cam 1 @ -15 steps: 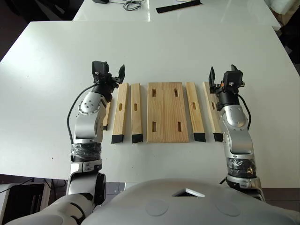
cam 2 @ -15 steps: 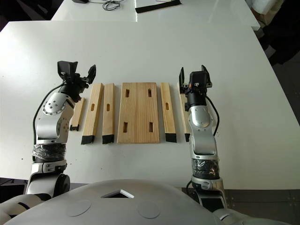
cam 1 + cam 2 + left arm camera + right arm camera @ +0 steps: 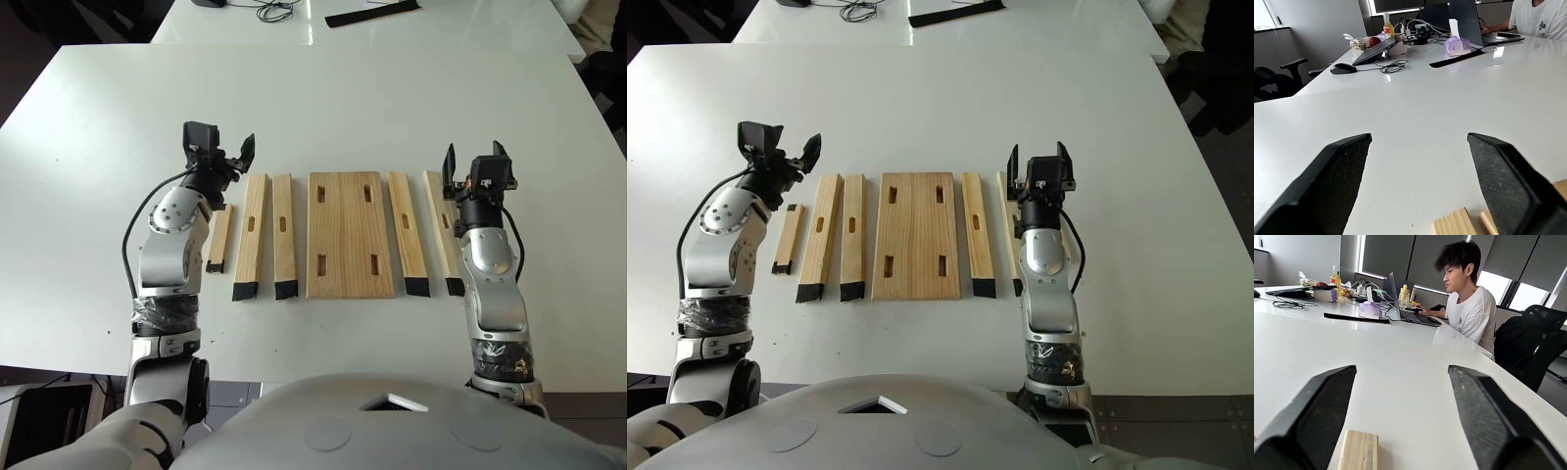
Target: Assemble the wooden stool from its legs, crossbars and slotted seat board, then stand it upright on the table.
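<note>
The slotted seat board [image 3: 351,235] lies flat mid-table. Left of it lie two long slotted legs [image 3: 251,235] [image 3: 284,233] with dark ends, then a short crossbar [image 3: 219,238]. Two more long pieces [image 3: 407,233] [image 3: 441,227] lie to the board's right. My left gripper [image 3: 223,149] hovers open just beyond the far ends of the crossbar and left legs, holding nothing; its wrist view shows wooden ends [image 3: 1455,225] below the spread fingers [image 3: 1337,181]. My right gripper [image 3: 474,159] is open above the far end of the rightmost piece [image 3: 1358,450], empty.
The white table [image 3: 333,108] stretches bare beyond the parts and to both sides. A second table behind carries a black strip [image 3: 372,13] and cables [image 3: 279,10]. The near table edge runs just behind my elbows.
My left arm has swung outward to the left, uncovering the whole short crossbar. The right gripper has drifted slightly right and nearer. The wooden parts have not moved.
</note>
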Controlling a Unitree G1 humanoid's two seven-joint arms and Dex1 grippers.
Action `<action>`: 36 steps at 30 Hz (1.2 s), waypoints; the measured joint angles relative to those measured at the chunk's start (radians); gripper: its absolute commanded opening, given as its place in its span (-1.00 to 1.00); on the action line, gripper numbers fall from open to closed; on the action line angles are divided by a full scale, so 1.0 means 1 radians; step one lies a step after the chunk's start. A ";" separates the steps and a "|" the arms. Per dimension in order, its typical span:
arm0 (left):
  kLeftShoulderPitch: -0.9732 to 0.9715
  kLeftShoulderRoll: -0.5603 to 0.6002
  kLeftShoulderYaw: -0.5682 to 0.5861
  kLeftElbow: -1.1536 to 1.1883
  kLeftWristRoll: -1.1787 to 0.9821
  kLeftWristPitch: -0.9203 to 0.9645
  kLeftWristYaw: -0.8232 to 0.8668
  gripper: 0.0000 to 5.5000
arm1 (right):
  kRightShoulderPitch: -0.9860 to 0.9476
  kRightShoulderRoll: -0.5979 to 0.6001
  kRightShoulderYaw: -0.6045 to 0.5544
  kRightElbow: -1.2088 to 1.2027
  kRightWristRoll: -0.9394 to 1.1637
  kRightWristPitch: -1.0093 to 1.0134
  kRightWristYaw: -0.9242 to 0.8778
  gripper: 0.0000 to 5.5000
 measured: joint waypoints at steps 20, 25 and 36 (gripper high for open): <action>0.120 -0.021 -0.029 -0.099 0.020 0.048 0.033 0.32 | 0.015 -0.031 -0.006 -0.082 -0.002 0.060 0.045 0.26; 0.100 -0.022 -0.028 -0.099 0.021 0.053 0.046 0.32 | 0.015 -0.030 -0.002 -0.082 -0.003 0.060 0.045 0.26; 0.168 0.280 0.022 -0.317 -0.082 0.455 -0.174 0.32 | 0.118 -0.020 -0.067 -0.147 -0.008 0.076 0.023 0.26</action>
